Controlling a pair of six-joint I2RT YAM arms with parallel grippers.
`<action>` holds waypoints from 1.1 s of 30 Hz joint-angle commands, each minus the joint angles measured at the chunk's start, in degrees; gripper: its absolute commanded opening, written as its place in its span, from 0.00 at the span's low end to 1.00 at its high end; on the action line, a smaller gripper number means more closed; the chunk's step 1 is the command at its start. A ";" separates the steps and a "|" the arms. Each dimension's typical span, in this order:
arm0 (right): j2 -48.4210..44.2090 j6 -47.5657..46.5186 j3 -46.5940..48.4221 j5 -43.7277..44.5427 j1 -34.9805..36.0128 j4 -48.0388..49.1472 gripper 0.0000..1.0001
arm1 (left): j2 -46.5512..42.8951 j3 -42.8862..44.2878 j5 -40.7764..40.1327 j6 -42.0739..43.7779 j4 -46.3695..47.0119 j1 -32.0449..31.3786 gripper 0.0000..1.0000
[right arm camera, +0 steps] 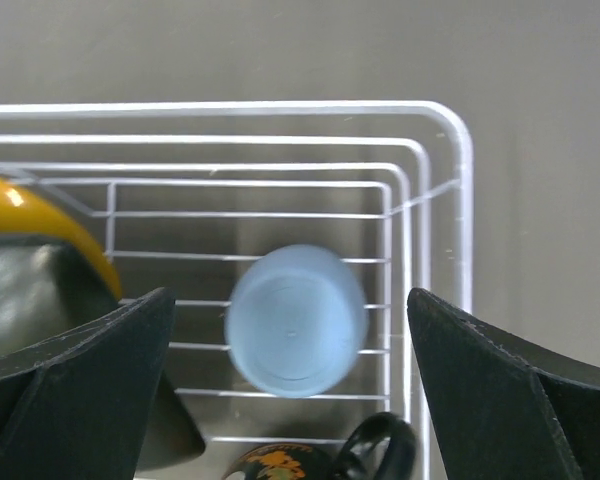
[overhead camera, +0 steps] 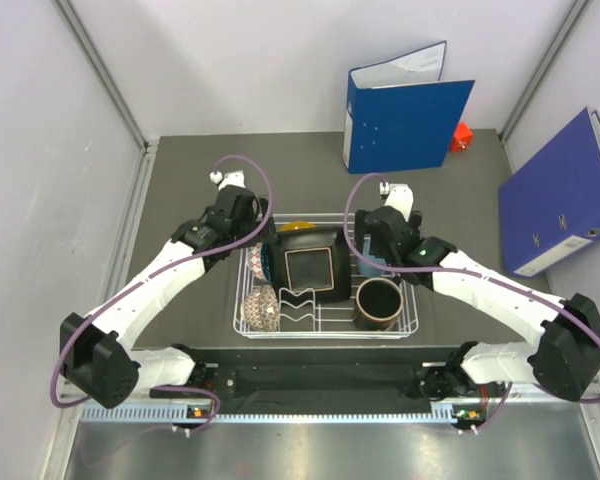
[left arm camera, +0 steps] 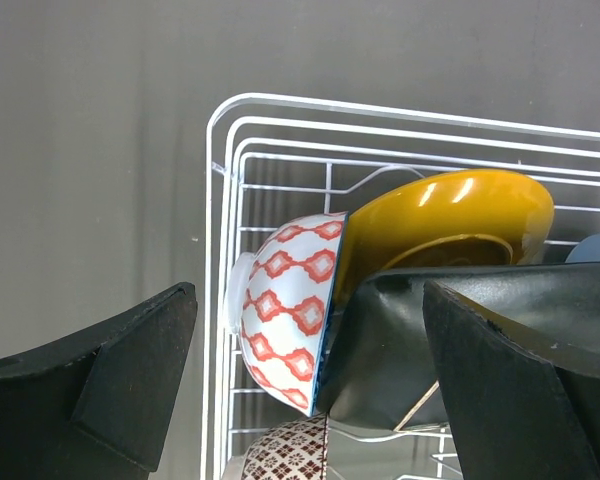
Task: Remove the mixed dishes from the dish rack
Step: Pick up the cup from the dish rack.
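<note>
The white wire dish rack (overhead camera: 325, 335) sits mid-table between both arms. In it a black square plate (overhead camera: 312, 268) leans against a yellow dish (left arm camera: 450, 215). A white bowl with red diamonds and a blue rim (left arm camera: 285, 300) stands on edge beside them. A brown-patterned bowl (overhead camera: 262, 308) lies at the rack's front left and a dark brown mug (overhead camera: 380, 302) at the front right. My left gripper (left arm camera: 308, 290) hangs open above the red-diamond bowl and the plate's edge. My right gripper (right arm camera: 290, 295) is open over the upside-down light blue cup (right arm camera: 296, 320).
Two blue ring binders stand at the back (overhead camera: 405, 105) and right (overhead camera: 565, 195), with a small red block (overhead camera: 463, 137) between them. Grey walls close in the dark table on three sides. The mug's handle (right arm camera: 380, 445) lies just in front of the cup.
</note>
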 commanded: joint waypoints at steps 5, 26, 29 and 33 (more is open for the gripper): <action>2.34 -1.19 1.69 -6.10 -0.51 5.34 1.00 | -0.21 -2.11 0.96 -0.42 3.94 -0.24 0.99; 4.81 1.27 -4.81 -6.37 -2.18 7.01 0.69 | 1.03 -2.46 1.14 -0.95 3.42 -0.15 0.99; 4.11 1.79 -5.60 -6.10 -2.18 6.93 0.55 | 0.94 -2.55 1.14 -0.95 3.51 -0.15 0.99; 1.12 1.36 -5.25 -4.88 -2.09 7.01 0.25 | 0.85 -2.46 0.96 -1.13 3.33 -0.24 0.99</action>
